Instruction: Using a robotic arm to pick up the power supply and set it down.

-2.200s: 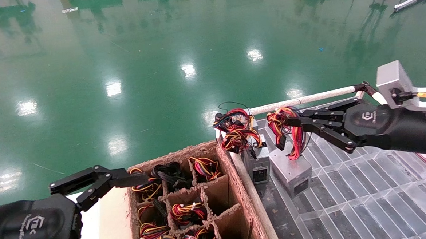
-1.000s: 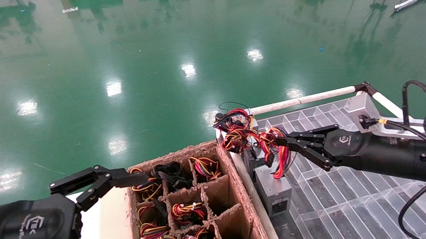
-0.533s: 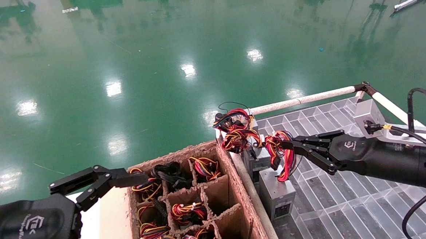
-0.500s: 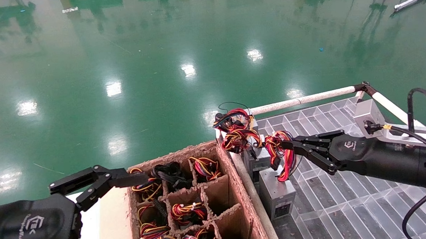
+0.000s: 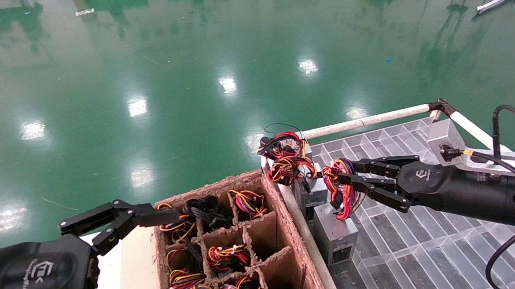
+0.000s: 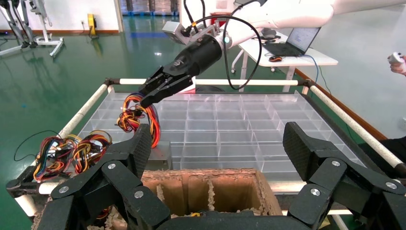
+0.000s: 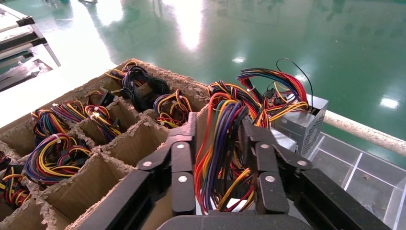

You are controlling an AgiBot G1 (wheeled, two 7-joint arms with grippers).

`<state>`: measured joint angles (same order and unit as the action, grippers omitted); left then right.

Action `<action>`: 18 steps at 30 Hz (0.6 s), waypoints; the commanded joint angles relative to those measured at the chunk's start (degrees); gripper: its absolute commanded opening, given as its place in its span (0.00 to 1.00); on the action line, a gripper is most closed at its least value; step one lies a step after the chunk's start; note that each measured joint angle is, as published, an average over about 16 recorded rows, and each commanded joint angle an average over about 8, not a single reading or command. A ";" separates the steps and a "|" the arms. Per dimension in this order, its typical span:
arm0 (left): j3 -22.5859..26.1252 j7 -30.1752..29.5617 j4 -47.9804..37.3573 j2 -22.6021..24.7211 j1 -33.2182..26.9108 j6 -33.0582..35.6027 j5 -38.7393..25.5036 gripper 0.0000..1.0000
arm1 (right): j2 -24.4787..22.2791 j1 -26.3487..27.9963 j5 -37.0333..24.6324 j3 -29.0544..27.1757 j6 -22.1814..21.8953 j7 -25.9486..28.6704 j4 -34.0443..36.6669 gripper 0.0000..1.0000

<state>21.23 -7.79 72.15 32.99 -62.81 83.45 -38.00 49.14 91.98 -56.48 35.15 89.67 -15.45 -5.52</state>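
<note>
Right gripper (image 5: 344, 172) jaws apart around power supply (image 5: 335, 233) wires, contact unclear; left gripper (image 5: 158, 218) jaws apart.

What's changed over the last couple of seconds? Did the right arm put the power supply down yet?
The right gripper carried the power supply by its wire bundle from mid-tray leftward and down beside the second power supply, next to the cardboard box. Its fingers have now spread around the wires, so it appears to be letting go. The left gripper, box and second supply stayed put.
</note>
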 commanded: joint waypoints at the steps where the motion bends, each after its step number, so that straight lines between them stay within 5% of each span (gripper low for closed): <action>1: 0.00 0.00 0.00 0.00 0.00 0.00 0.00 1.00 | 0.00 0.00 -0.01 0.00 -0.01 0.00 -0.04 1.00; 18: 0.00 0.00 -0.01 0.00 0.00 0.00 0.00 1.00 | -1.30 0.25 0.90 -0.49 0.35 0.50 -3.70 1.00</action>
<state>21.23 -7.79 72.14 32.99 -62.81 83.44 -38.00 47.82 91.71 -55.50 34.40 89.85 -14.58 -9.75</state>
